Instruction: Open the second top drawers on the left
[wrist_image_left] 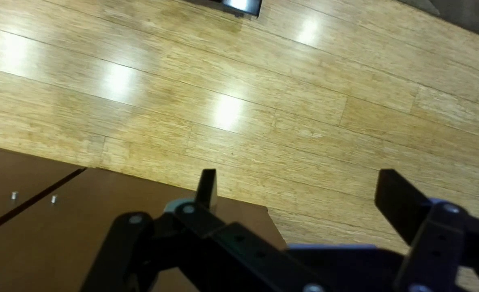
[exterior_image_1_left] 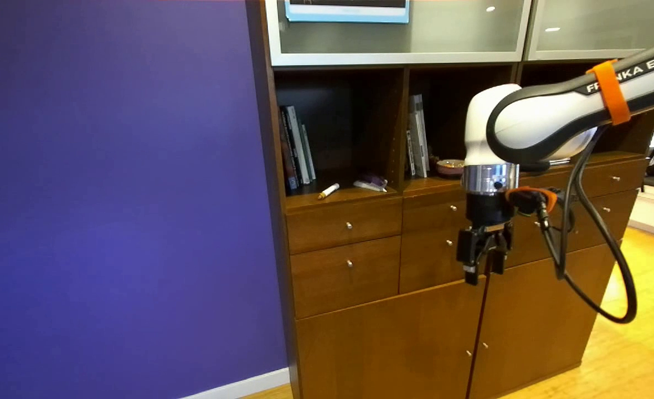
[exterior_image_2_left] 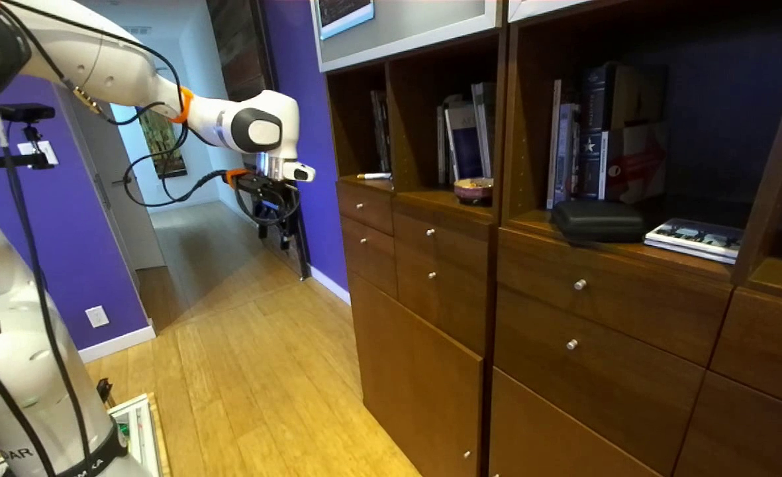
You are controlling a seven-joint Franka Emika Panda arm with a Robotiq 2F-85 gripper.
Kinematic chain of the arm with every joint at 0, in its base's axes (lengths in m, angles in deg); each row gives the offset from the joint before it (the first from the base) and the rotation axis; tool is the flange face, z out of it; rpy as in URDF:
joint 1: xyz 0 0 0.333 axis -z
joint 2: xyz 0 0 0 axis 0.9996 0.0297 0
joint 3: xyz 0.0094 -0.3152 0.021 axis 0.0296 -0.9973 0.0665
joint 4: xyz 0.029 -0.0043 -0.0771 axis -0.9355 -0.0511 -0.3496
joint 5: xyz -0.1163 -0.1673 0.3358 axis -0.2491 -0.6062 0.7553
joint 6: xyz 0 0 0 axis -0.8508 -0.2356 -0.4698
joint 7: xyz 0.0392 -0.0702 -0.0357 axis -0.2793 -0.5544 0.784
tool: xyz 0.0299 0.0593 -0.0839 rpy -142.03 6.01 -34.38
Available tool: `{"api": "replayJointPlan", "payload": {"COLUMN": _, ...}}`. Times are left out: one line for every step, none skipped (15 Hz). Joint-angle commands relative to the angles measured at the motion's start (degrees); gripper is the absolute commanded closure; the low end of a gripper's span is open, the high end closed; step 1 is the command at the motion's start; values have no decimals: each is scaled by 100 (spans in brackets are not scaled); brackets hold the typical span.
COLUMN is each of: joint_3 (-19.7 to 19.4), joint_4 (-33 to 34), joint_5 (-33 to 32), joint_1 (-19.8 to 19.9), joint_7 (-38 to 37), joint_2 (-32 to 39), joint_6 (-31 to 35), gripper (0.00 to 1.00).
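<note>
The second top drawers are brown wooden fronts with small round silver knobs, in the row under the shallower top drawers. In an exterior view, the leftmost one (exterior_image_1_left: 344, 285) and its neighbour (exterior_image_1_left: 423, 263) are shut; my gripper partly covers the area beside the neighbour. Both also show shut in an exterior view, the leftmost (exterior_image_2_left: 367, 257) and its neighbour (exterior_image_2_left: 440, 295). My gripper (exterior_image_1_left: 484, 272) hangs fingers down, open and empty, and is apart from the cabinet front in an exterior view (exterior_image_2_left: 273, 240). In the wrist view my open fingers (wrist_image_left: 298, 174) have only floor between their tips; the drawers are hidden there.
Shallower top drawers (exterior_image_1_left: 344, 224) sit above, and tall cabinet doors (exterior_image_1_left: 385, 346) below. Open shelves hold books (exterior_image_1_left: 299, 147), a marker (exterior_image_1_left: 328, 191) and a bowl (exterior_image_2_left: 474, 191). A purple wall (exterior_image_1_left: 127, 194) borders the cabinet. Cables (exterior_image_1_left: 626, 277) loop from my arm.
</note>
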Motion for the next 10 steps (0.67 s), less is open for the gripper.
{"api": "replayJointPlan", "payload": {"joint_3": 247, "joint_4": 400, "joint_5": -91, "joint_1": -152, "joint_7": -727, "joint_2": 640, "joint_6": 628, "gripper": 0}}
{"api": "replayJointPlan", "payload": {"joint_3": 278, "joint_4": 482, "joint_5": -111, "joint_1": -186, "joint_7": -831, "joint_2": 801, "joint_6": 797, "gripper": 0}}
{"api": "replayJointPlan", "payload": {"joint_3": 295, "joint_4": 582, "joint_5": -146, "joint_1": -210, "joint_7": -917, "joint_2": 990, "joint_6": 1024, "gripper": 0}}
{"api": "replayJointPlan", "payload": {"joint_3": 301, "joint_4": 651, "joint_5": -257, "joint_1": -234, "joint_7": -1034, "joint_2": 1136, "joint_6": 1269, "gripper": 0}}
{"api": "replayJointPlan", "payload": {"joint_3": 285, "joint_4": 764, "joint_5": -439, "joint_1": -261, "joint_7": -1177, "joint_2": 1312, "joint_6": 1530, "gripper": 0}}
{"api": "replayJointPlan", "payload": {"joint_3": 255, "joint_4": 869, "joint_5": -689, "joint_1": -295, "joint_7": -1338, "joint_2": 1469, "joint_6": 1754, "gripper": 0}}
{"api": "replayJointPlan", "payload": {"joint_3": 213, "joint_4": 1056, "joint_5": -825, "joint_1": -312, "joint_7": -1491, "joint_2": 1673, "joint_6": 1871, "gripper": 0}}
{"api": "replayJointPlan", "payload": {"joint_3": 169, "joint_4": 1241, "joint_5": -926, "joint_1": -330, "joint_7": -1685, "joint_2": 1861, "joint_6": 1986, "gripper": 0}}
{"api": "replayJointPlan", "payload": {"joint_3": 133, "joint_4": 1430, "joint_5": -963, "joint_1": -357, "joint_7": -1856, "joint_2": 2025, "joint_6": 1986, "gripper": 0}}
{"api": "replayJointPlan", "payload": {"joint_3": 86, "joint_4": 1692, "joint_5": -990, "joint_1": -395, "joint_7": -2095, "joint_2": 2233, "joint_6": 1999, "gripper": 0}}
